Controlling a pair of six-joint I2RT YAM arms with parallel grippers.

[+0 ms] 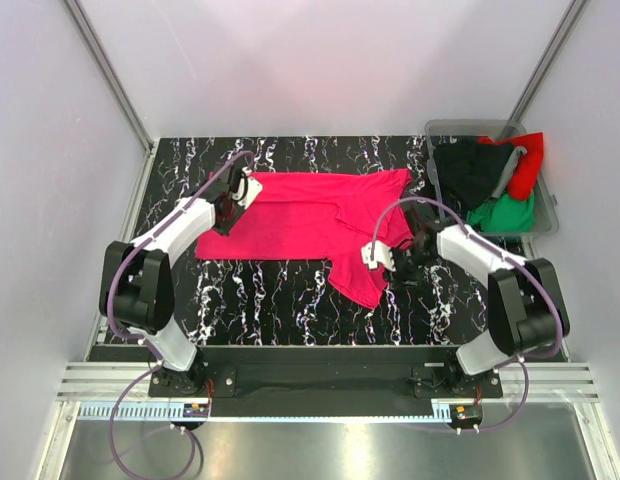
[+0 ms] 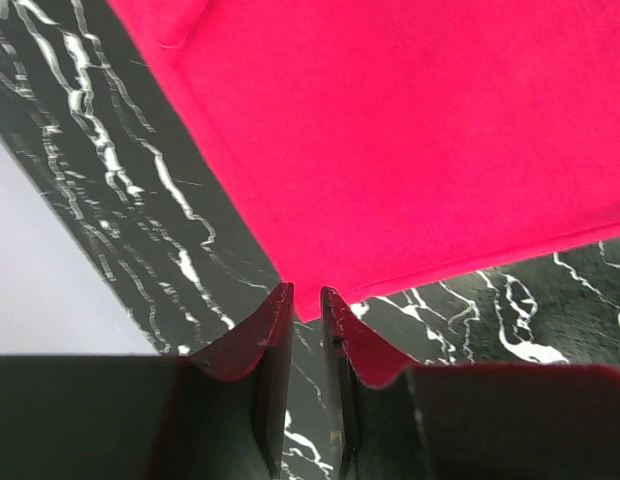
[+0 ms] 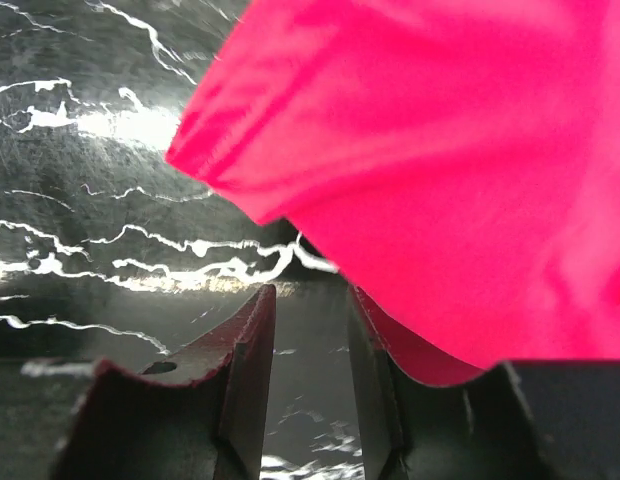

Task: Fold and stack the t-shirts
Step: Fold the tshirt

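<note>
Since left hand (image 2: 305, 300) & right hand (image 3: 310, 300) both gape narrowly, holding nothing, at edges of the pink t-shirt (image 1: 310, 215) spread on the counter (image 1: 270, 290), a shallow pinch cld slip off & bunch it.

Black marble-patterned tabletop (image 1: 280, 290), white veining; translucent grey plastic bin (image 1: 468, 124) at far right corner; plain white walls (image 1: 320, 60) on three sides.

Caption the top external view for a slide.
Pink t-shirt lies on the marbled table; other tees fill the grey bin.
</note>
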